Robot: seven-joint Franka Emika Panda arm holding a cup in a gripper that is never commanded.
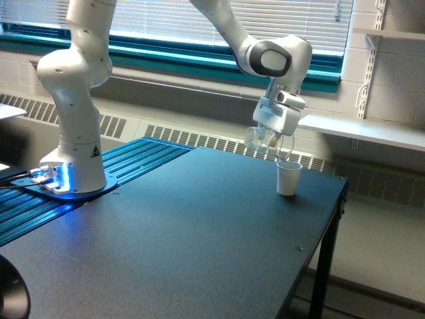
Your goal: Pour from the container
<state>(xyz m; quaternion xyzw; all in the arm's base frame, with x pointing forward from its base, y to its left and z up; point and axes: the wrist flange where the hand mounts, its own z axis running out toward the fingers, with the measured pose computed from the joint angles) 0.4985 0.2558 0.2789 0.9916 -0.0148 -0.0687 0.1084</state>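
Your gripper is clamped on the clear plastic cup, holding it in the air above the far right part of the table. The cup is tipped well over on its side, its mouth turned toward the exterior view's right and hanging just above and slightly left of the white paper cup standing upright on the table. The two cups are close but not touching.

You look to be in the middle of the pour. The tilt is already steep and the clear cup's mouth sits near the paper cup's rim. No stream or falling grains can be made out, and the clear cup looks mostly see-through, so you cannot tell how much is left inside or how much has landed in the paper cup. What likely remains is to finish emptying it, then bring it back upright.

The robot arm's base stands well apart, at the table's left side.
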